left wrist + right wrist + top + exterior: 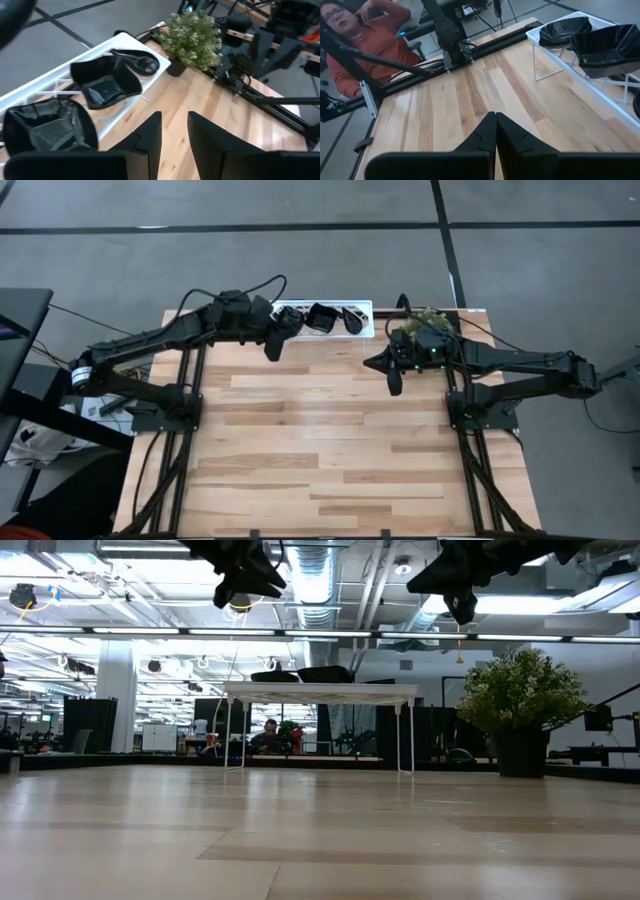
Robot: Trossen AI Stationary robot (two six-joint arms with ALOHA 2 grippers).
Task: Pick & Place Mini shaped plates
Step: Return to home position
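Three glossy black mini shaped plates lie in a white tray [368,308] at the table's far edge: a wavy square [47,125], a second wavy square [105,82] and a slim teardrop [137,60]. They also show from above [320,318]. My left gripper [175,125] hangs open above the table just in front of the tray's left end [275,345], with nothing between its fingers. My right gripper [496,132] is shut and empty, raised over the table's right part [393,378].
A small potted plant [420,328] stands right of the tray at the far edge. The tray stands on thin white legs [320,692]. A person in a red top [355,45] sits beyond the table's left side. Bare wooden tabletop [320,450] lies toward the near edge.
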